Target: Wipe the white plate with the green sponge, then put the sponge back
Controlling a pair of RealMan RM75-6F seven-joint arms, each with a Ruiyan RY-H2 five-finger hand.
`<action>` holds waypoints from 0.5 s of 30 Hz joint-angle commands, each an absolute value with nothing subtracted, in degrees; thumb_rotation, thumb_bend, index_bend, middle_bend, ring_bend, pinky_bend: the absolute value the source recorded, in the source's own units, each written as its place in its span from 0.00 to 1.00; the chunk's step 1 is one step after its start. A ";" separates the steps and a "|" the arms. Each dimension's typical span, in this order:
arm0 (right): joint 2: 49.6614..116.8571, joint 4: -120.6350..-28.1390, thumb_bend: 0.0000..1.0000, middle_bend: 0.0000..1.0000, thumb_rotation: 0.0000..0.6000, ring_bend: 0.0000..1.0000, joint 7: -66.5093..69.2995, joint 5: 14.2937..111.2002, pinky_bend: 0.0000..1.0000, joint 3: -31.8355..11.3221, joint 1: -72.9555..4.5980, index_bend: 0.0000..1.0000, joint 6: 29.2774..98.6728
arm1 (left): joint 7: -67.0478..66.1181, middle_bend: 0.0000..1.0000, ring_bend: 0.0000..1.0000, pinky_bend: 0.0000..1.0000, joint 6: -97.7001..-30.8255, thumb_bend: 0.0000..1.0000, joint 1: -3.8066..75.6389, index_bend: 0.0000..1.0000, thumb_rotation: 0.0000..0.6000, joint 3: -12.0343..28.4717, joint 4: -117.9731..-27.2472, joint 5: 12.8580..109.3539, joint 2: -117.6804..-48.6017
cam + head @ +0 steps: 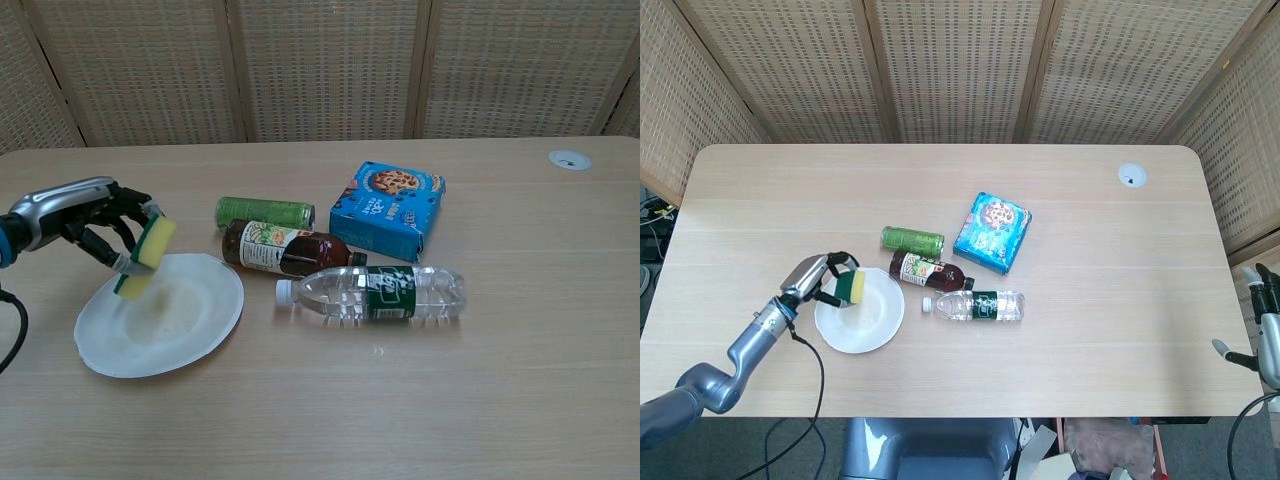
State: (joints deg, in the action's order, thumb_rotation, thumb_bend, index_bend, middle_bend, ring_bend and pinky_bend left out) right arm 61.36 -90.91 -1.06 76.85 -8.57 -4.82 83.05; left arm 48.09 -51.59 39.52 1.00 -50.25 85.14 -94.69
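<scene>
Left hand (85,212) had fingers (128,225) clamped on the sponge (143,256), tilted over the plate's (190,330) left rim, about midway front to back on the table's (1090,330) left part. Right hand (1262,325) at the right edge; finger state unclear.

left hand (85,212) | holds green sponge (142,255) | over white plate (190,320)

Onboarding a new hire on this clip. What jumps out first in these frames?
First, the robot's left hand holding the green-and-yellow sponge over the left edge of the round white plate, about midway front to back on the table's left part. Next, the cluster mid-table: a blue cookie box, a green can lying on its side, a dark brown bottle and a clear plastic water bottle, also lying down.
</scene>
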 commanded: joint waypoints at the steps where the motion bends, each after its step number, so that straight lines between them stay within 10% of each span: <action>1: 61.34 -90.94 0.00 0.00 1.00 0.00 -0.96 76.77 0.00 -8.59 -4.83 0.00 82.98 | 47.31 0.34 0.30 0.36 -50.24 0.04 39.88 0.52 1.00 1.08 -48.58 84.61 -96.13; 15: 61.12 -91.11 0.00 0.00 1.00 0.00 -0.40 76.56 0.00 -8.71 -4.73 0.00 82.99 | 46.26 0.34 0.31 0.36 -48.29 0.04 39.91 0.52 1.00 0.44 -42.87 84.80 -100.33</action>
